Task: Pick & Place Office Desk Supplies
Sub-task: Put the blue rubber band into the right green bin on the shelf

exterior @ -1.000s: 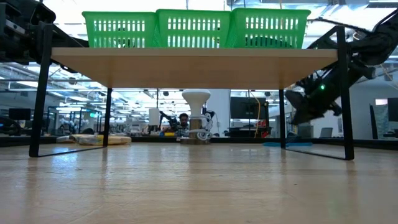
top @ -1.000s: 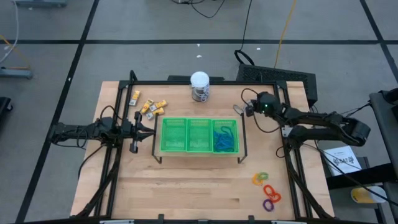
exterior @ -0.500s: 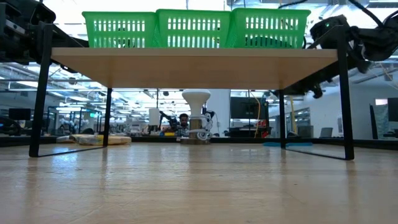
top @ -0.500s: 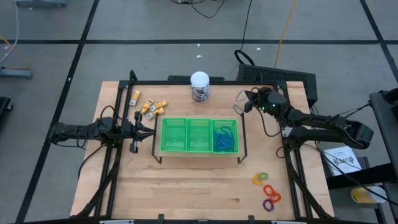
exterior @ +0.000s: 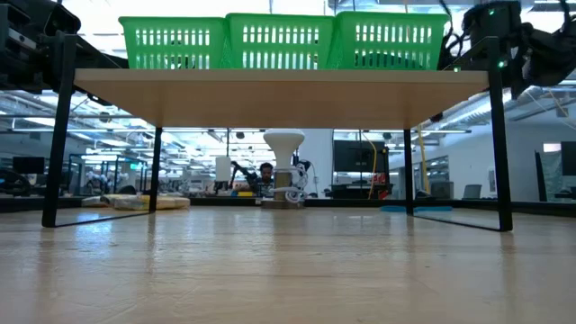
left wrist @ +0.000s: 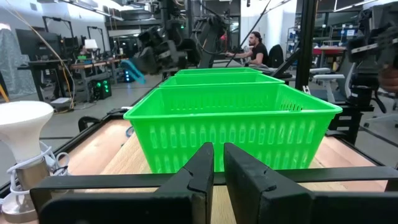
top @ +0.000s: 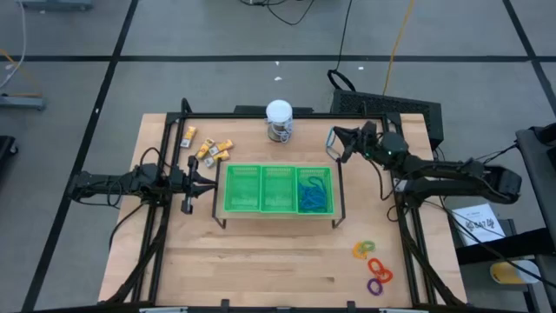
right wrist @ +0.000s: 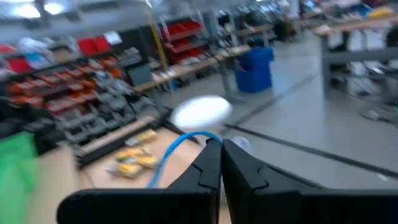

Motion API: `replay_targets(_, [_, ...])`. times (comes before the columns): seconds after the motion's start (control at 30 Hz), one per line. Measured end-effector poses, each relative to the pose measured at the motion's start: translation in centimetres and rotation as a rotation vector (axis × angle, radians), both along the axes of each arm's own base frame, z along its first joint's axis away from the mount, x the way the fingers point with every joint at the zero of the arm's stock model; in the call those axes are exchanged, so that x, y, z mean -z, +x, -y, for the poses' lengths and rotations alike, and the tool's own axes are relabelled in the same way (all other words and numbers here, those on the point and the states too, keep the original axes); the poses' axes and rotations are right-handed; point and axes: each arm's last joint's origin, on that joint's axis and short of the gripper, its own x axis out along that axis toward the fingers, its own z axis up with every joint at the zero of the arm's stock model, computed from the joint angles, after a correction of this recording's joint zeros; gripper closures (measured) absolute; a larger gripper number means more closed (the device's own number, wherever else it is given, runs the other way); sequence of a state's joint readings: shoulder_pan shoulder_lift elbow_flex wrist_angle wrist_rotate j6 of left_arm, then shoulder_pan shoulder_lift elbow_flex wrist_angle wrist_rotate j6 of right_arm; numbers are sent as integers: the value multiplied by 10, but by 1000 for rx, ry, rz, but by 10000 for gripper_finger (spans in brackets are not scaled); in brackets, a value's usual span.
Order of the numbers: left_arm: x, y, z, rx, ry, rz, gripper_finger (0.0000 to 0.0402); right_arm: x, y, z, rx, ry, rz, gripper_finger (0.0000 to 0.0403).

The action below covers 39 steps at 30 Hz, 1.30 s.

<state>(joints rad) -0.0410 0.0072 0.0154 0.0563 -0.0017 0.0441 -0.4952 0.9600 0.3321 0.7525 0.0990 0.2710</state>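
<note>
A green three-compartment tray (top: pixel 278 189) stands on a raised wooden shelf. Blue loops (top: pixel 314 196) lie in its right compartment. My right gripper (top: pixel 334 143) hovers level off the tray's far right corner, shut on a thin blue loop (right wrist: pixel 169 157), which also shows in the left wrist view (left wrist: pixel 133 67). Yellow-and-white blocky pieces (top: pixel 205 148) lie on the table at the far left. Orange, purple and green rings (top: pixel 372 265) lie at the near right. My left gripper (top: pixel 196 180) waits slightly open at the tray's left end (left wrist: pixel 217 163). My right gripper pinches the blue loop between its two fingertips at one end of the band (right wrist: pixel 204 138). The fingers point about level, toward the table's left. The rest of the loop droops slack below the tips, clear of the table.
A white-topped round jar (top: pixel 279 120) stands at the far edge behind the tray. The shelf's black legs (exterior: pixel 499 135) rise at the tray's corners. Bare wood lies in front of the tray (top: pixel 278 261).
My right gripper has risen from table level beside the tray's right end to above the shelf top. It has tipped from slanting down to about level. It stays shut, with the blue loop lifted along.
</note>
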Motion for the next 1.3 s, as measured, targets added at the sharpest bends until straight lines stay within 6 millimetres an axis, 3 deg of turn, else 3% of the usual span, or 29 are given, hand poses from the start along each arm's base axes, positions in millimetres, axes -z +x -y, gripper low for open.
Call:
replay_targets(0.17, [0, 0, 0, 0, 0, 0, 357, -13, 7, -16, -116, -62, 114, 403])
replay_targets(0.43, [0, 0, 0, 0, 0, 0, 357, -33, 24, -52, -468, -100, 159, 403])
replay_targets(0.73, [0, 0, 0, 0, 0, 0, 357, -26, 32, -90, -678, -158, 43, 403])
replay_targets(1.0, [0, 0, 0, 0, 0, 0, 357, -24, 33, -98, -716, -190, 10, 400])
replay_targets(1.3, [0, 0, 0, 0, 0, 0, 357, -24, 33, -98, -716, -190, 10, 361])
